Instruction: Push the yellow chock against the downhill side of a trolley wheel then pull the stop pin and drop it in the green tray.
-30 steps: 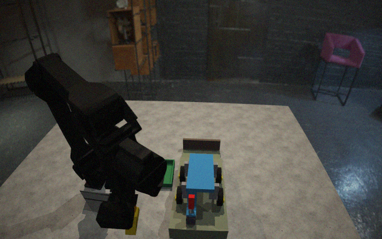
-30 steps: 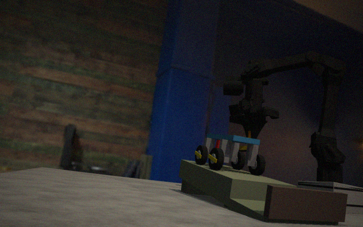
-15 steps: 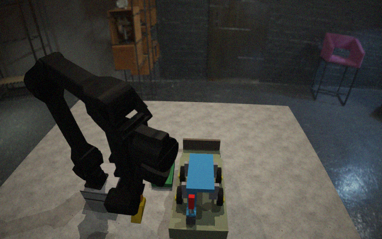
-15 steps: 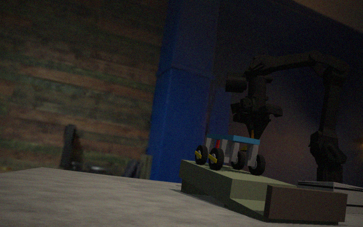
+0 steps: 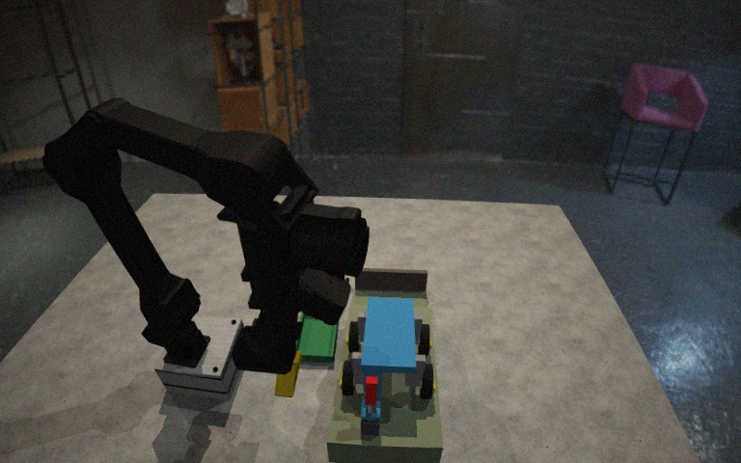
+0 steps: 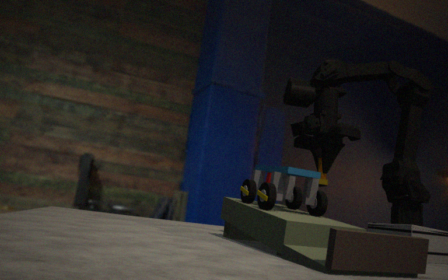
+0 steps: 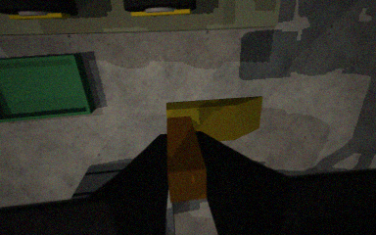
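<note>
My gripper [image 7: 180,140] [image 6: 322,170] is shut on the orange handle of the yellow chock [image 7: 230,119] [image 5: 288,376] [image 6: 326,181]. It holds the chock in the air beside the ramp, on the side of the arm's base. The chock's black rubber base is not visible. The trolley [image 5: 389,333] [image 6: 302,172], with a blue top and black wheels, stands on the ramp [image 5: 349,431] [image 6: 307,231]. The red-headed stop pin [image 5: 371,389] [image 6: 268,177] stands upright in its blue holder at the trolley's uphill end. The green tray [image 5: 317,337] [image 7: 41,88] lies beside the ramp and looks empty.
A brown end board [image 5: 391,280] [image 6: 378,252] stands across the ramp's low end. The arm's light base plate [image 5: 218,349] lies left of the tray in the top view. The tray lies between the base side and the ramp.
</note>
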### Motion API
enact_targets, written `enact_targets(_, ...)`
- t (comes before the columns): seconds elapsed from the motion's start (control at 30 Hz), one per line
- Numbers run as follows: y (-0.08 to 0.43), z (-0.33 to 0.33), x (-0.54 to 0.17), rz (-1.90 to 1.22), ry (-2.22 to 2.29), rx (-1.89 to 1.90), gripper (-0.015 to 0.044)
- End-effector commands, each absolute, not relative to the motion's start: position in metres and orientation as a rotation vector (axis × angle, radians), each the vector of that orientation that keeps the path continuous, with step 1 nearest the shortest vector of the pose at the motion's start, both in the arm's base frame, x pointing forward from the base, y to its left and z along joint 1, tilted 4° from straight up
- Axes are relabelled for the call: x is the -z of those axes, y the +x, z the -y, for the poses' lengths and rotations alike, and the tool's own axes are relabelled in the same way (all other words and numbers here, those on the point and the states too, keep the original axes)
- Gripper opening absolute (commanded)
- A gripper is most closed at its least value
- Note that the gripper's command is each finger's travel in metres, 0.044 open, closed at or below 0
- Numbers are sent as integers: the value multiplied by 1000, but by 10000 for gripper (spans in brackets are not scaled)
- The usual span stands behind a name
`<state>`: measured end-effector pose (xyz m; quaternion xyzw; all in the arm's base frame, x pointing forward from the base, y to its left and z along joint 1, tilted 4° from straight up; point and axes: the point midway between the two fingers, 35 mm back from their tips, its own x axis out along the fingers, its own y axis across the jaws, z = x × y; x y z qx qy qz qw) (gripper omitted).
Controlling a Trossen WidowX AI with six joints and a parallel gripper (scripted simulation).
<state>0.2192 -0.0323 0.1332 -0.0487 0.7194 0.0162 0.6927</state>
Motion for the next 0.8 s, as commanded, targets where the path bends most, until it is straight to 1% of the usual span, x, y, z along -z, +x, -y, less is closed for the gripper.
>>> enact_targets(0.0, 221, 17, -131, -1606, -102, -37, 0)
enact_targets(0.77, 231, -68, -120, -1605, -96, -43, 0)
